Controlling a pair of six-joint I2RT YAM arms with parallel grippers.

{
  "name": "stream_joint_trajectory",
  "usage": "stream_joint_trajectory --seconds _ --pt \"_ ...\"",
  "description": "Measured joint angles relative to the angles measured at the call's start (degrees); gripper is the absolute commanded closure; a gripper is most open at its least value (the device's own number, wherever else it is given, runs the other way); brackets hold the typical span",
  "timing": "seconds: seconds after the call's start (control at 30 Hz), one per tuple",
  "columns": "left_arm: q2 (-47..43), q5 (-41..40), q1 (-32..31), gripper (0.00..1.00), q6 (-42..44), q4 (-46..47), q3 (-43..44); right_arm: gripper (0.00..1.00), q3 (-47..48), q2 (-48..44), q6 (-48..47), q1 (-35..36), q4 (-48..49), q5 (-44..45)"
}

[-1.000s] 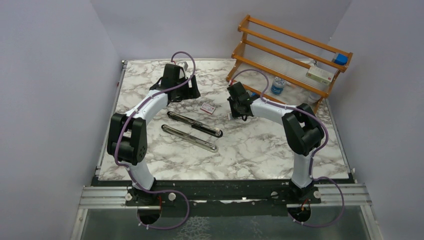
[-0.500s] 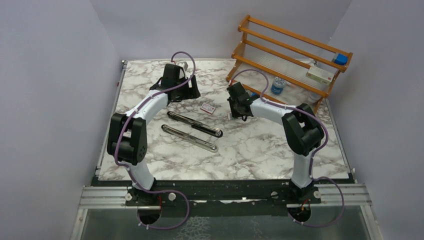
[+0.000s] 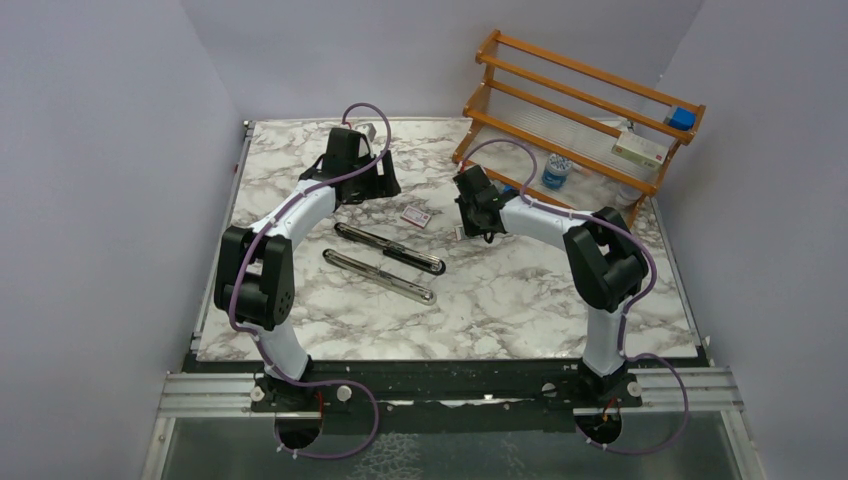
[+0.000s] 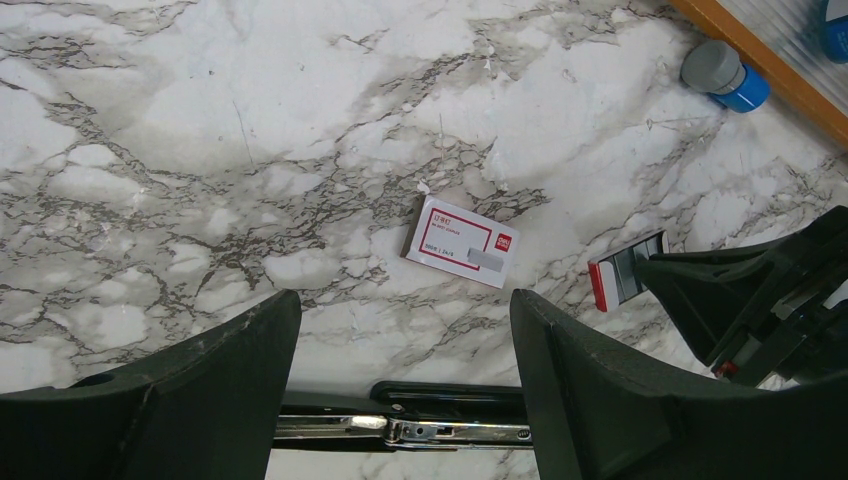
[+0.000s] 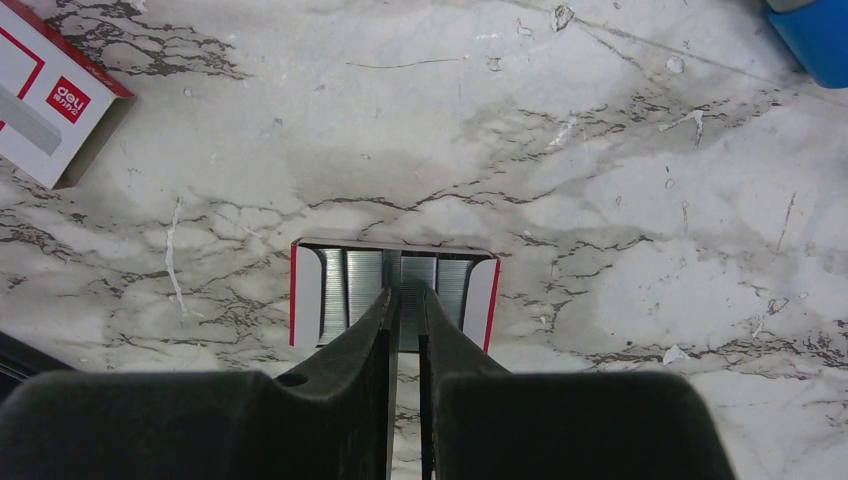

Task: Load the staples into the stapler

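The stapler [image 3: 388, 262] lies opened flat on the marble table, its black arm and silver channel side by side. It shows at the bottom of the left wrist view [image 4: 450, 430]. The staple box's white-and-red sleeve [image 3: 415, 216] [image 4: 462, 242] [image 5: 50, 95] lies behind it. The box's open tray [image 5: 310, 290] [image 4: 620, 280] holds silver staple strips [image 5: 345, 290]. My right gripper [image 5: 408, 292] [image 3: 470, 228] is down in the tray, its fingers closed on one strip. My left gripper [image 4: 400, 300] [image 3: 370, 185] is open and empty, above the table left of the sleeve.
A wooden rack [image 3: 580, 100] stands at the back right with a blue box [image 3: 683, 118] and a white box [image 3: 640, 150] on it. A blue bottle [image 3: 556, 172] [image 4: 725, 75] stands by its foot, close behind my right gripper.
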Motion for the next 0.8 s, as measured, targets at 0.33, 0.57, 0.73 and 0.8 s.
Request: stream_joint_trajectory --seconds 0.33,0.57,0.73,0.8 --pt "0.0 0.0 0.0 0.21 0.0 0.0 0.0 0.79 0.0 0.0 0.0 0.0 0.0 -0.5" --pt "0.0 0.0 0.0 0.21 0.0 0.0 0.0 0.85 0.1 0.0 -0.1 0.0 0.0 -1.4" --pt "0.1 0.0 0.0 0.21 0.0 0.0 0.0 0.90 0.2 0.1 0.0 0.0 -0.2 -1.3" --pt "0.1 0.0 0.0 0.21 0.0 0.0 0.0 0.91 0.2 0.1 -0.1 0.0 -0.2 -1.1"
